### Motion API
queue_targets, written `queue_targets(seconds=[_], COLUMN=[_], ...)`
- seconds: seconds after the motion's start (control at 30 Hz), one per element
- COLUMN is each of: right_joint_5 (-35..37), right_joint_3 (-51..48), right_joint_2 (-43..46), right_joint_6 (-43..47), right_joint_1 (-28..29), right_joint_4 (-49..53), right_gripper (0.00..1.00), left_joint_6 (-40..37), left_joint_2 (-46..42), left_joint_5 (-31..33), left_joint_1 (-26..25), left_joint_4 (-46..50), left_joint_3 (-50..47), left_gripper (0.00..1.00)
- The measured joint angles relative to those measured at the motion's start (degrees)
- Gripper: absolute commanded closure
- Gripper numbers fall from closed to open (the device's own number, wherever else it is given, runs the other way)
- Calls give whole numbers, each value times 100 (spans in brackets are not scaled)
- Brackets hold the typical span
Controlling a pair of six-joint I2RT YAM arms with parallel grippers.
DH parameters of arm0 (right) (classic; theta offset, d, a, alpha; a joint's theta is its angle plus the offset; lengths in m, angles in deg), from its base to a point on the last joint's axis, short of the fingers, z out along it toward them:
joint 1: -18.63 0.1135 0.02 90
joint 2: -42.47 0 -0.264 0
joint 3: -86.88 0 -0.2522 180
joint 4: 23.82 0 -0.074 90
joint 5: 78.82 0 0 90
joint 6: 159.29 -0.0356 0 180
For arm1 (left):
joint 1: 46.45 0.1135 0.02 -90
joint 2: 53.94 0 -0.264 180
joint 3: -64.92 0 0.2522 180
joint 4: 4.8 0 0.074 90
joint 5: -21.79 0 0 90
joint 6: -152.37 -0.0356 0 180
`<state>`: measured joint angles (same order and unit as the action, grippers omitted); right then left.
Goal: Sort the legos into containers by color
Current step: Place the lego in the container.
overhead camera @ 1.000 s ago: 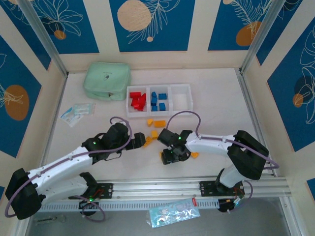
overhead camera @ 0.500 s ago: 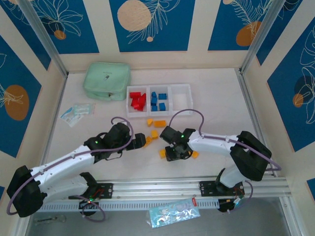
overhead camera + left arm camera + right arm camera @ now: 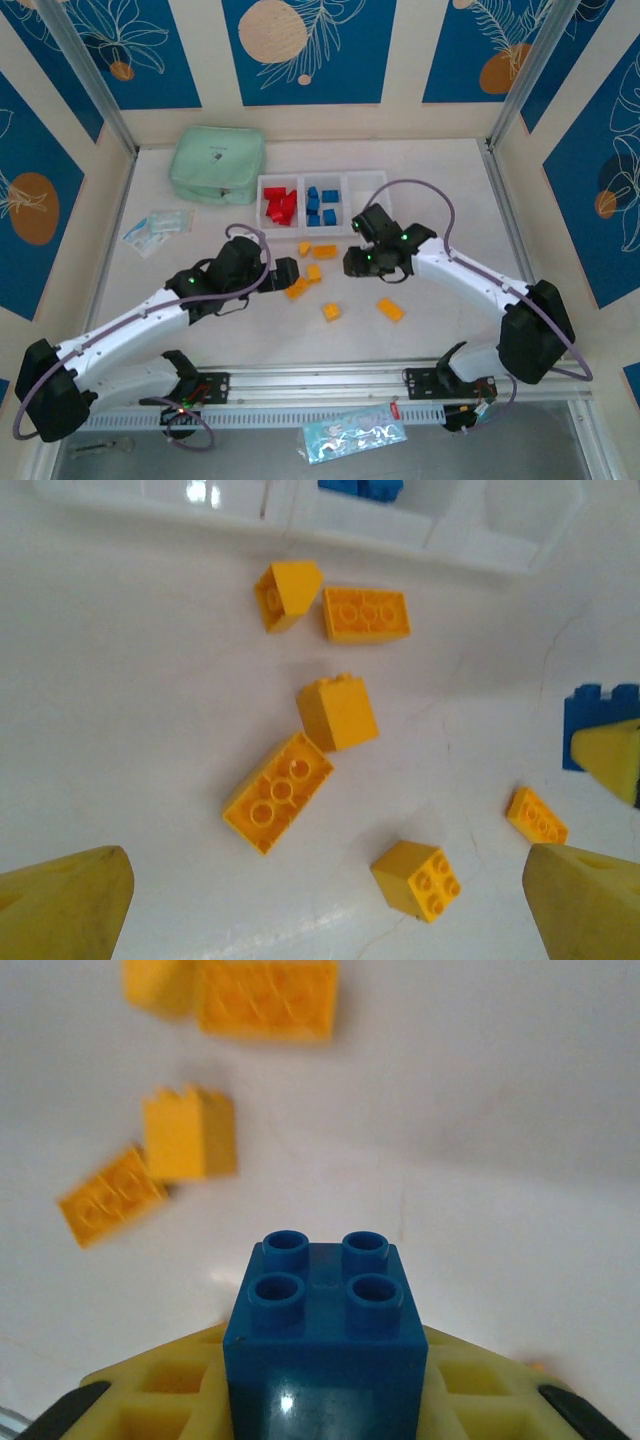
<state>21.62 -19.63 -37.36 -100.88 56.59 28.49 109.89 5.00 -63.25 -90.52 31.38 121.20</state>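
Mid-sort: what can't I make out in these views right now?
Top view: blue bricks in the middle bin: too small to count.
Left wrist view: bins cut off by the top edge; contents mostly unseen.
Right wrist view: yellow bricks blurred; top ones cut by the edge.
Right wrist view: the held blue brick covers the right end effector's fingertips.

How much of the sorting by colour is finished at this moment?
Done: red bricks lie in the left translucent bin, blue bricks in the middle bin. In hand: the right gripper has its jaws shut on one blue square brick. Left: six yellow-orange bricks on the white table; the left gripper hangs open above them; the right bin looks empty.
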Motion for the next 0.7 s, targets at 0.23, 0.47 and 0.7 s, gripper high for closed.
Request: queue_targets(seconds=[0.23,0.47,0.7], right_joint_5=[4,79,289], right_joint_3=[1622,3493,4819], right_joint_2=[-1285,-3023,-4249], right_joint_6=[459,831,1032], right_joint_1=[-232,-391,-577], right_joint_4=[-138,-127,96], right_gripper=[71,70,65], left_joint_6=[-271,-503,-566], left_joint_2=[20,315,509], left_joint_5=[-149,-321,-343], left_joint_1=[570,1040,1255], left_joint_4=[-9,-9,-105], left_joint_3=[68,273,426], left_gripper=[1,1,1])
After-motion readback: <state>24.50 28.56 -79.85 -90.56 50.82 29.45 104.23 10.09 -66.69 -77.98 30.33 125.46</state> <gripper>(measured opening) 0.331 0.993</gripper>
